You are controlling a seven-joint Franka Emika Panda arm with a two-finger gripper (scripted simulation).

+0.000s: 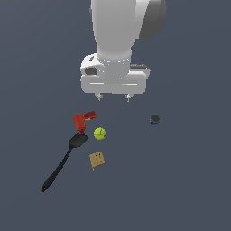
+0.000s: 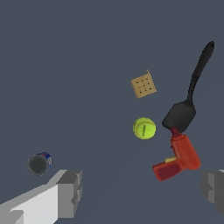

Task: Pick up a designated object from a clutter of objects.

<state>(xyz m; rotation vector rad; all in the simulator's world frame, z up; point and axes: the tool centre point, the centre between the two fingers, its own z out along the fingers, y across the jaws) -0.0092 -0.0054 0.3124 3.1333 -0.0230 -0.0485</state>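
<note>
Dark grey floor (image 1: 189,180) carrying scattered clutter.
Gripper (image 1: 113,96) hovering above, fingers spread, holding nothing; yellow-green ball (image 1: 99,133) sitting between red bent object (image 1: 82,120) and tan cracker (image 1: 97,159).

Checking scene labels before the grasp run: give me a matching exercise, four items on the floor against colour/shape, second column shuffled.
Column 1:
1. spatula
2. ball
3. cracker
4. toy drill

Column 2:
A. tan, square
B. red, bent
C. black, long
D. yellow-green, round

Pairs: 1-C, 2-D, 3-A, 4-B
</note>
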